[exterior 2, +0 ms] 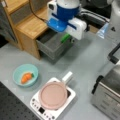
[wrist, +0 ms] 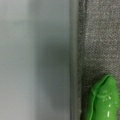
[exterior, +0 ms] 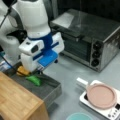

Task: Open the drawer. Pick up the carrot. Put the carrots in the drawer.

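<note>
The carrot (exterior 2: 26,77) lies in a teal bowl (exterior 2: 17,71) on the grey table (exterior 2: 82,65), well apart from the claw (exterior 2: 65,33), toward a front view's lower left. The drawer (exterior: 51,91) stands pulled out of the wooden-topped cabinet (exterior: 17,100), directly beneath the claw, holding a green toy vegetable (exterior: 33,80) and a yellow one (exterior: 22,70). The claw is released; it hangs low over the drawer. The wrist view shows the green piece against the drawer's grey floor.
</note>
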You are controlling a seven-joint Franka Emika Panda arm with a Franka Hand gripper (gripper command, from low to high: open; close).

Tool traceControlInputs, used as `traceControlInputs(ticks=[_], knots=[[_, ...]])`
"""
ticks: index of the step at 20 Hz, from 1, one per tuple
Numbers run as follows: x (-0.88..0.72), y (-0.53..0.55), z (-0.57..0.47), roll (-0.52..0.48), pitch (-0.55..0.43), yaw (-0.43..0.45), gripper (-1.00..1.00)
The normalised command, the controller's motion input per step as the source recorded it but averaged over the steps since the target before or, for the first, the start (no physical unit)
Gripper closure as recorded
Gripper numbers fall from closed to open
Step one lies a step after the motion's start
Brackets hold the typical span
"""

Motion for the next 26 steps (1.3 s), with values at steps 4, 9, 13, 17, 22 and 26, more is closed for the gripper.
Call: traceControlInputs(ticks=[4, 9, 13, 17, 22, 26], knots=[[0.2, -0.01, 0.13, 0.126, 0.165, 0.03, -1.0], [0.19, -0.01, 0.13, 0.126, 0.166, 0.03, -1.0], [0.19, -0.01, 0.13, 0.126, 0.166, 0.03, -1.0], [0.28, -0.05, 0.1, 0.105, 0.258, 0.04, -1.0], [0.42, -0.1, 0.12, 0.035, 0.284, 0.015, -1.0], [0.41, -0.09, 0.18, 0.028, 0.243, 0.009, -1.0]])
